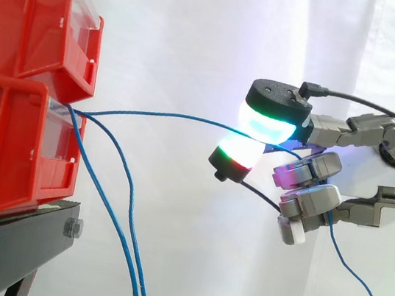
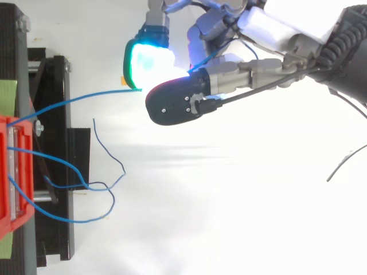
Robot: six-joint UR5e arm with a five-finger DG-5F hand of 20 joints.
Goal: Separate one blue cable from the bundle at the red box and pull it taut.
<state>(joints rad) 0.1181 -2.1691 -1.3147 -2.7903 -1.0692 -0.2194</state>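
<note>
Two red bins (image 1: pixel 25 85) are stacked on a black stand at the left, seen from above as a red box (image 2: pixel 14 172). Several thin blue cables come out of the lower bin's front. One blue cable (image 1: pixel 165 116) runs out to the right in a shallow arc, off the others, into my hand (image 1: pixel 313 173). The hand pinches it between a cyan-glowing fingertip (image 1: pixel 267 121) and a red-green fingertip (image 1: pixel 235 157); from above that cable (image 2: pixel 80 99) reaches the glowing pads (image 2: pixel 148 63). Its loose end (image 1: pixel 356 280) drops below the hand. Two other cables (image 1: pixel 122 226) hang slack.
The black stand (image 1: pixel 13 239) carries the bins, its frame (image 2: pixel 57 172) lying under the slack cable loops (image 2: pixel 94 186). A white curtain hangs behind. A thin dark wire (image 2: pixel 344 163) lies at the right of the top view.
</note>
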